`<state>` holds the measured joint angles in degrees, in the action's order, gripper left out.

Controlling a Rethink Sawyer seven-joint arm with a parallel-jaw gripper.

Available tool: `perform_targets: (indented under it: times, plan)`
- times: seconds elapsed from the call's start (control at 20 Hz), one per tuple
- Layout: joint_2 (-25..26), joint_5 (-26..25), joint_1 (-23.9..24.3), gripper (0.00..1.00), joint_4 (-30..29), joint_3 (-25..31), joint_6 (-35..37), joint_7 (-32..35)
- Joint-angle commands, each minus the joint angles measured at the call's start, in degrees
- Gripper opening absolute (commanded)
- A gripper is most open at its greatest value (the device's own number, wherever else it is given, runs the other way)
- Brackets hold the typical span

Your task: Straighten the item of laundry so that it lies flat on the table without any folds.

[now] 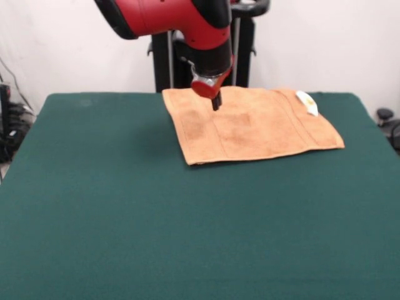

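gripper (216, 101) hangs from the red arm (181, 19) over the towel (250, 125), near its far-left part; its dark tip looks narrow, but whether the fingers are together or apart cannot be told. the towel lies spread at the far right of the green table (156, 219), white tag (307, 102) at its far right edge. it looks nearly flat, so the arm probably sits low to press or drag out faint creases.
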<state>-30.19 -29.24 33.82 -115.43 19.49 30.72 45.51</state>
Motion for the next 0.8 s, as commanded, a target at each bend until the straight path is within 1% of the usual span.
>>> perform_targets:
  times: [0.05,0.25,0.4,0.65,0.8]
  plan:
    - [0.41,-4.13,5.62,0.0,-0.98,6.73,3.18,-6.03]
    - [1.74,-3.05,5.37,0.0,2.0,7.87,6.67,-5.76]
    - [1.78,-2.66,5.52,0.0,3.43,8.63,9.4,-6.01]
    - [-0.14,-1.13,5.39,0.0,5.58,9.93,13.92,-6.36]
    - [-0.6,-1.07,5.94,0.0,5.88,10.81,14.37,-6.1]
